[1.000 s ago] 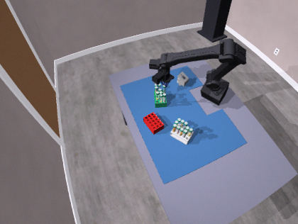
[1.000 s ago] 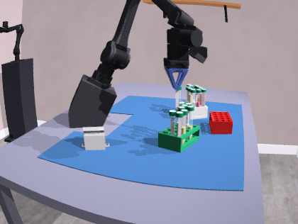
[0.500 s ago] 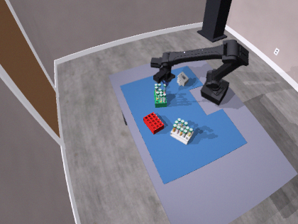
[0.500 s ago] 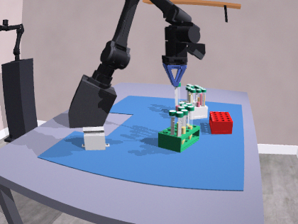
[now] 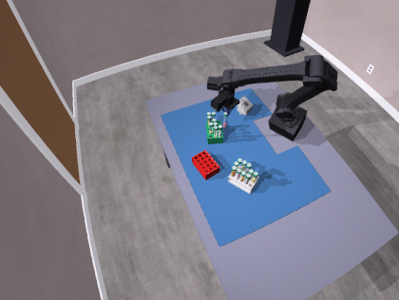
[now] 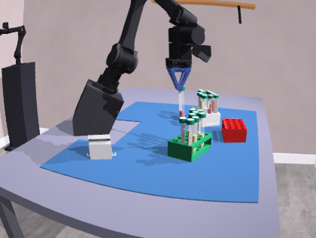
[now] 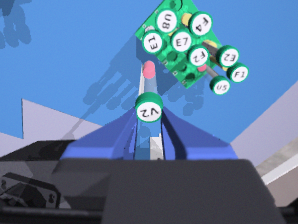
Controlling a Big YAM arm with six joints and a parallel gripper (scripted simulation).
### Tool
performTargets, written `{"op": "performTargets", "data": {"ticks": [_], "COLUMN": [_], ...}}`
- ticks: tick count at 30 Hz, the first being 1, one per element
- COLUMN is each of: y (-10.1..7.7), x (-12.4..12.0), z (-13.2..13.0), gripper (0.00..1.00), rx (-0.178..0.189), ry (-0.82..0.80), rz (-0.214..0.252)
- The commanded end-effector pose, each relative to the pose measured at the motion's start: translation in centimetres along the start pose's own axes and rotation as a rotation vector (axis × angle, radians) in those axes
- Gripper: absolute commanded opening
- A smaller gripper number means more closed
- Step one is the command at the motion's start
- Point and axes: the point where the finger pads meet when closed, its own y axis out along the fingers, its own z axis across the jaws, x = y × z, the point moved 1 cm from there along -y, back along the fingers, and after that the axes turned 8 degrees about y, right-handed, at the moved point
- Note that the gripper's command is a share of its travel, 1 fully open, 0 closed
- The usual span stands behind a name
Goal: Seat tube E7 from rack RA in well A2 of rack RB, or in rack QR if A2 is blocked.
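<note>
My gripper is shut on the cap end of a tube marked V2. It holds the tube upright in the air, with its pink tip beside the green rack RA and clear of it. Tube E7 stands in RA among several other green-capped tubes, just beyond the held tube in the wrist view. The white rack RB holds several tubes. The red rack QR is empty.
All three racks stand on the blue mat. The white DONE button box sits near the arm's base. The grey table edge lies beyond the mat.
</note>
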Motion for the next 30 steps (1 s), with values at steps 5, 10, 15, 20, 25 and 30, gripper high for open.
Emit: {"op": "performTargets", "data": {"ticks": [5,10,15,20,25,30], "y": [-0.5,-0.3,-1.4,-1.9,-2.0,-2.0], "x": [-1.0,-0.2,2.4,3.9,5.5,7.1], "z": [0.8,1.8,1.9,2.2,3.1,4.0], "gripper": [0.0,0.0,0.0,0.0,0.0,0.0], "rx": [-0.004,0.005,-0.019,-0.032,-0.037,-0.04], "ry": [0.0,0.0,-0.015,-0.022,-0.026,-0.029], "rz": [-0.004,0.002,-0.02,-0.033,-0.045,-0.055]}}
